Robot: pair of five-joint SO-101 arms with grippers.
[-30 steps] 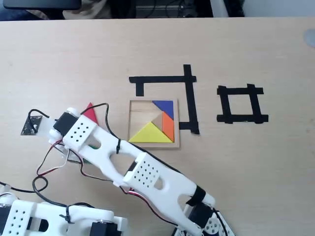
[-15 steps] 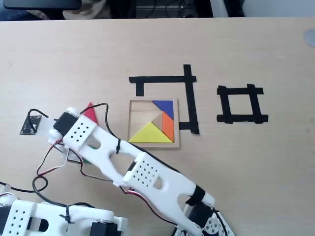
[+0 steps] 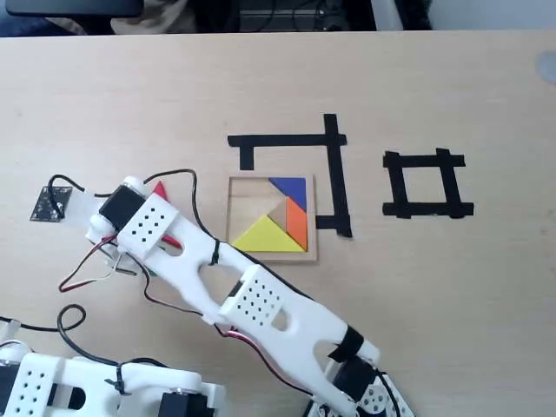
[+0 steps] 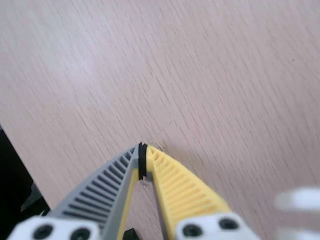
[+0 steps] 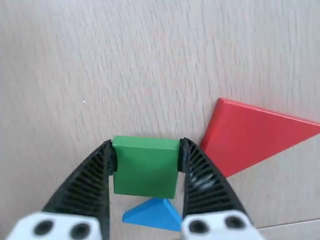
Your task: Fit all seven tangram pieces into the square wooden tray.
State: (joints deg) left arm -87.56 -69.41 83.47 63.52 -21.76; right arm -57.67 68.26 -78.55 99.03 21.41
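The right gripper [image 5: 145,148] was pinching the green square [image 5: 145,167] by two opposite edges, its jaws pressed flat against the piece. That put the square off the left side of the tray [image 3: 249,198], near it but not touching. The red triangle [image 5: 250,135] lay just beside the square and the small blue triangle [image 5: 152,214] was close under the jaws, both also outside the tray on that same side. Whether the square had left the table [image 3: 174,87] could not be told for certain; it looked perhaps slightly raised. Inside the tray, the yellow triangle [image 3: 261,234], the orange piece [image 3: 297,224] and the blue triangle [image 3: 289,187] sat toward the far side and the front, so the bare floor was in the back left corner. A square has no long axis, so the coming move seemed to turn on carrying it sideways across the tray's left rim with its edges parallel to the rim. The left gripper [image 4: 142,160] was pressed together on nothing, over bare table well away from the tray, so the right arm [image 3: 252,304] was clearly the nearer.
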